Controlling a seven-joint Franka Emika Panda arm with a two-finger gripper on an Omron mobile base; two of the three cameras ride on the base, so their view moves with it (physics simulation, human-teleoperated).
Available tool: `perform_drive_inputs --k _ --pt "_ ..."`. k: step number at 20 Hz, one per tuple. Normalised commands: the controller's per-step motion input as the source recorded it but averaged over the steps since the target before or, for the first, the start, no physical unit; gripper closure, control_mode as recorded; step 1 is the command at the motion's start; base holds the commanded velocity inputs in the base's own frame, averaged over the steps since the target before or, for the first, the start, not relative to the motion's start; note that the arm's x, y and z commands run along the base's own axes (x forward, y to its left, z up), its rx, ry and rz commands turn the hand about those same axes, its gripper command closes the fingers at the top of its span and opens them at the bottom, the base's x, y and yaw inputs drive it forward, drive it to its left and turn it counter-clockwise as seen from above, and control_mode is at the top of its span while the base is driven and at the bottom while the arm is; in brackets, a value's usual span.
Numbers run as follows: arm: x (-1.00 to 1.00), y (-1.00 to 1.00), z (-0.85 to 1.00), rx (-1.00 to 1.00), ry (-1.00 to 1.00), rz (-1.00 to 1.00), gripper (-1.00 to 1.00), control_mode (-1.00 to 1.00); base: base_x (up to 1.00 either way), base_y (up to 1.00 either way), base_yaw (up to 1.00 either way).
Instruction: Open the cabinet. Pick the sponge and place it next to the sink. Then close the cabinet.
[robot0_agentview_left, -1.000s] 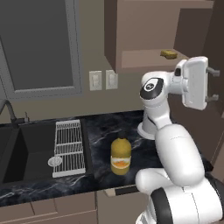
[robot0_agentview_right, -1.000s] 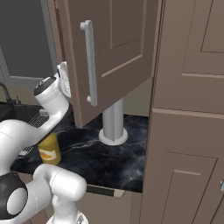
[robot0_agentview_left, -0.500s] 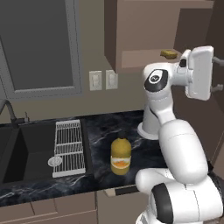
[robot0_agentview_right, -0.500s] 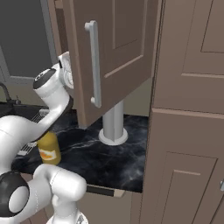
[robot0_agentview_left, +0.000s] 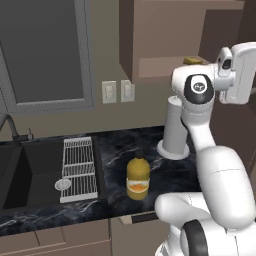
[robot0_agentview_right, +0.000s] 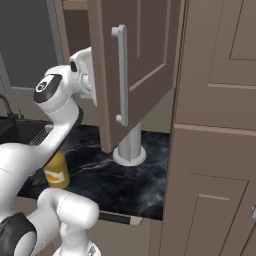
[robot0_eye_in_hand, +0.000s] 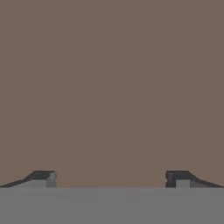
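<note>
Cabinet (robot0_agentview_right: 140, 65) door is standing swung out from the wall in the right base view, its long silver bar handle (robot0_agentview_right: 120, 75) facing outward. Sponge (robot0_agentview_left: 192, 60) is lying on the shelf inside, seen in the left base view just beside the white hand. Pincer (robot0_eye_in_hand: 111, 179) is facing a plain brown panel close up in the hand view, its two dark tips standing wide apart and holding nothing. Sink (robot0_agentview_left: 35, 170) is sitting at the left of the dark marbled surface (robot0_agentview_left: 115, 195), with a white wire rack (robot0_agentview_left: 80, 167) lying along its right edge. Yellow-orange bottle (robot0_agentview_left: 138, 178) is standing upright on the surface, near the rack and apart from a white cylinder (robot0_agentview_left: 174, 131) behind it.
</note>
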Motion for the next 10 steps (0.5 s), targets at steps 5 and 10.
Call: perform_drive_inputs --k 5,10 --pt "0.0 -0.17 0.0 0.0 0.0 0.4 -1.0 -1.0 0.0 0.0 0.0" --pt "-0.03 -0.32 0.0 0.0 0.0 0.23 -1.0 -1.0 0.0 0.0 0.0"
